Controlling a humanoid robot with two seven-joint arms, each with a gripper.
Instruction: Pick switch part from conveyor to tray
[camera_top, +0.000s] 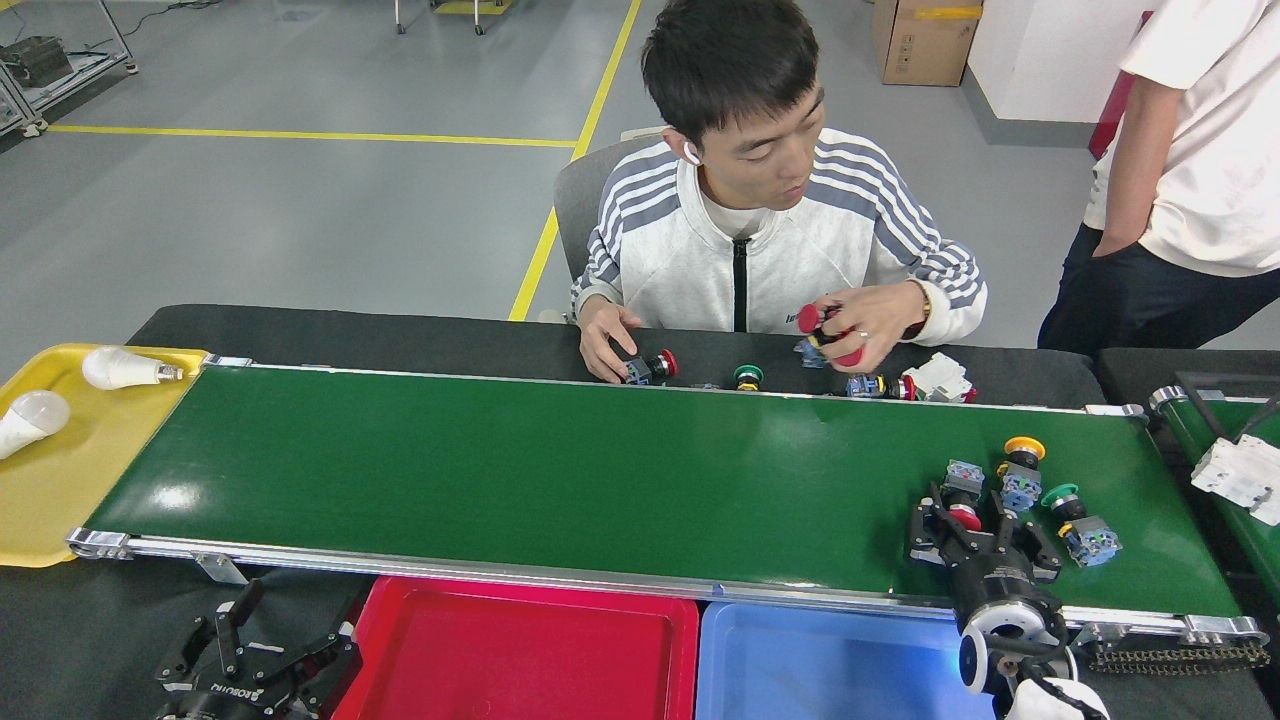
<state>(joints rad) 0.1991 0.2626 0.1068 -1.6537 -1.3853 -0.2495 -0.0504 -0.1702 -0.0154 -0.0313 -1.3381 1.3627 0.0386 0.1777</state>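
Three switch parts: red-capped one (962, 488), yellow-capped one (1020, 470) and green-capped one (1078, 520), right end of conveyor (560, 470).
Right gripper (968, 520): fingers spread around the red-capped one, not clenched.
Left gripper (262, 655): released, near left.
Trays: red tray (520, 655), blue tray (830, 665), near edge.

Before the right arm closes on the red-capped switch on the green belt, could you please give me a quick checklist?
1. Right gripper over the red-capped switch part: ok.
2. Jaws straddling it, not yet shut: ok.
3. Yellow-capped switch clear of the fingers: cannot tell, very close.
4. Green-capped switch apart: ok.
5. Red plastic tray and blue plastic tray free: ok.
6. Left gripper off the dark-green conveyor belt: ok.
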